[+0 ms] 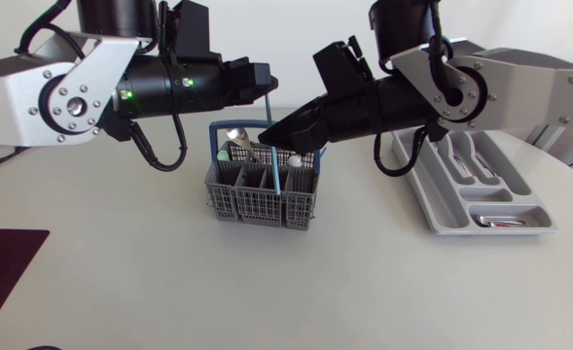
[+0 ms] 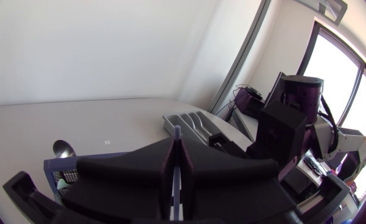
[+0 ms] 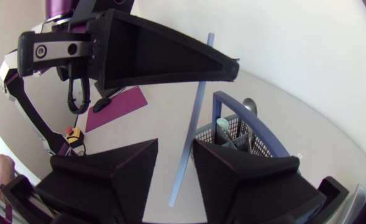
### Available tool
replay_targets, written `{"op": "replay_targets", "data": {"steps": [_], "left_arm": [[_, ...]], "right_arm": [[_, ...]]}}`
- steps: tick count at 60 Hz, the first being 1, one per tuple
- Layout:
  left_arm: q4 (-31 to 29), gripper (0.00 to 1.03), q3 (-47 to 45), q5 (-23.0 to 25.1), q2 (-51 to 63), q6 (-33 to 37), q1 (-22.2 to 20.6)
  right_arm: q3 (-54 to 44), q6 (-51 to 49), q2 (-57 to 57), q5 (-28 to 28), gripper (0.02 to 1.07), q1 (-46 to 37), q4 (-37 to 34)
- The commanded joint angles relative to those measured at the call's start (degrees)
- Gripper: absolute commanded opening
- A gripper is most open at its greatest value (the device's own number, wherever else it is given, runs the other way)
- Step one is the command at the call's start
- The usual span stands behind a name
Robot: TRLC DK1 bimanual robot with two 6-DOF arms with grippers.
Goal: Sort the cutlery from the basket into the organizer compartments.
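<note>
- The blue piece point(image 3: 192, 130), long and thin, hangs nearly upright over the basket point(image 1: 257, 199). Which kind of cutlery it is I cannot tell.
- The left gripper point(image 2: 175, 149) has both fingers pressed together on its upper part, with only the tip showing above them.
- The right gripper point(image 3: 175, 144) sits lower on the same piece. Its fingers stand apart on either side, with a gap each way, so neither grips it.
- The step in hand looks like a handover from the left arm to the right, above the basket.
- The basket stands mid-table and holds more cutlery, among it a spoon point(image 1: 235, 136).
- The organizer point(image 1: 417, 190) lies well apart on the right arm's side, with a few pieces already in its compartments point(image 1: 505, 222).
- Next, I judge, the right fingers must close squarely on the piece before the left lets go. The right arm can then swing it across to a long compartment.
- So slim a piece could twist or slip if it is pinched off-centre.
</note>
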Motion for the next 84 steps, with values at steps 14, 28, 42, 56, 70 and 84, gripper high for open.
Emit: {"op": "replay_targets", "data": {"steps": [14, 28, 42, 56, 70, 84], "left_arm": [[0.05, 0.04, 1.88, 0.52, 0.03, -2.25, -0.49], [-0.48, 0.54, 2.84, 0.35, -0.94, -1.81, -0.32], [-3.2, 0.78, 7.68, 0.0, -2.26, -0.41, 4.69], [-9.35, 0.8, 11.19, -0.44, -2.34, 7.59, 10.76], [-18.93, 0.83, 8.12, -0.88, -1.64, 19.98, 14.27], [-20.52, 0.83, 0.38, -2.64, -4.81, 28.07, 15.06]], "right_arm": [[1.5, 1.58, 3.04, 0.5, 0.08, 1.27, -0.22], [-0.78, 1.14, 1.73, 0.5, 0.08, 1.36, -0.75], [-5.71, -1.4, -4.34, 0.58, 0.08, -1.28, -4.79], [-10.72, -6.15, -14.27, -0.03, 0.08, -11.39, -11.73], [-13.0, -13.53, -16.47, -0.91, 0.08, -30.11, -16.13], [-10.28, -16.61, -4.6, 4.27, 0.08, -43.47, -11.82]]}}
